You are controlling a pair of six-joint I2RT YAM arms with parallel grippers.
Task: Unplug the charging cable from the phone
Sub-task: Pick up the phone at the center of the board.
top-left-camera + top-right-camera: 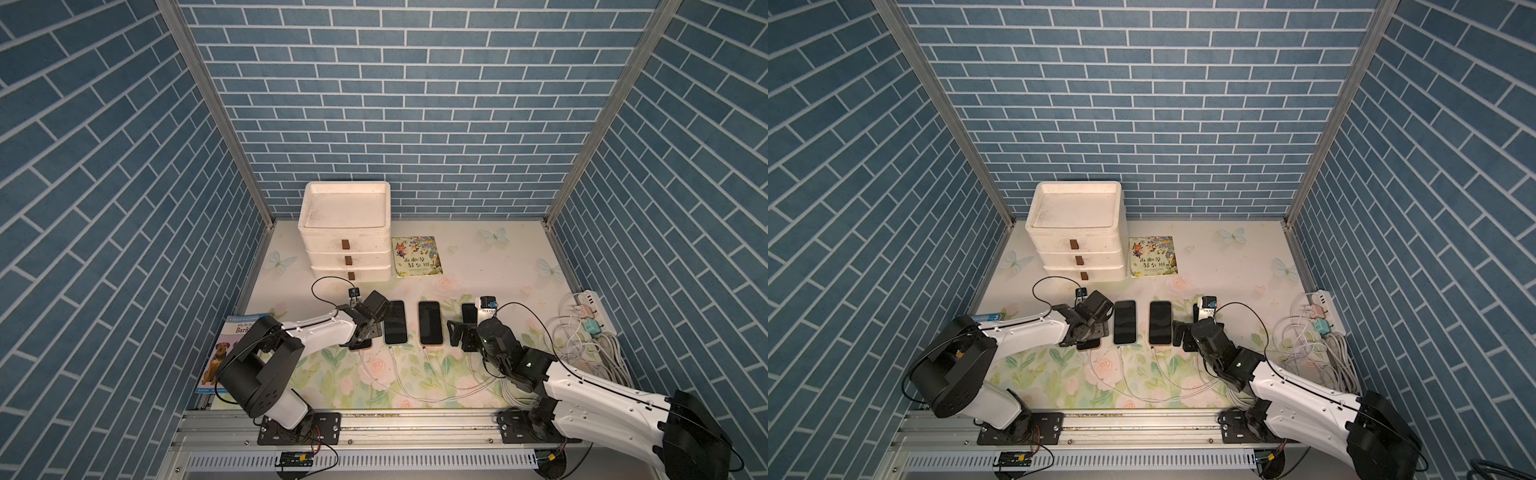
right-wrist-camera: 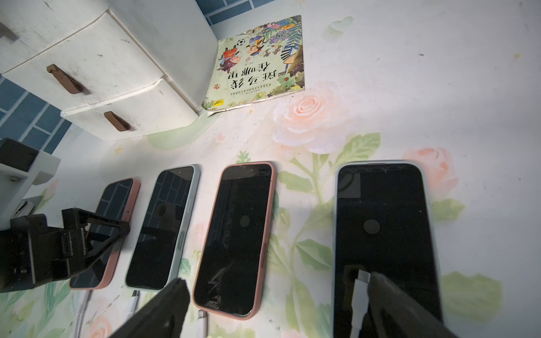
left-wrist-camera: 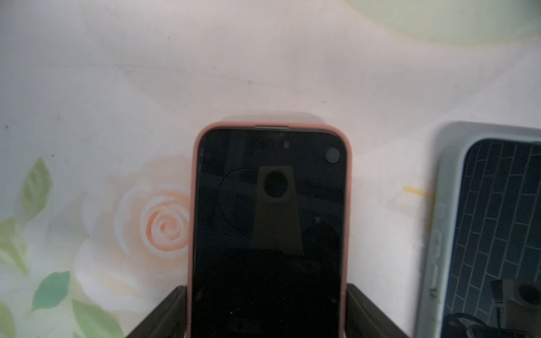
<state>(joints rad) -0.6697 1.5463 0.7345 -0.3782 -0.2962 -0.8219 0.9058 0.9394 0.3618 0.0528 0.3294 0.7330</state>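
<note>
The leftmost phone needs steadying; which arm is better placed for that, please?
Left: the left gripper straddles the leftmost phone, jaws at its sides, while the right gripper hovers near the rightmost phone.

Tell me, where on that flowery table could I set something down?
Bare: the back right, between the picture book and the power strip. Crowded: the row of phones and the white cables trailing in front.

Pink-cased phone [image 3: 269, 234] lies flat, screen up, white charging cable [image 2: 83, 304] plugged in
</note>
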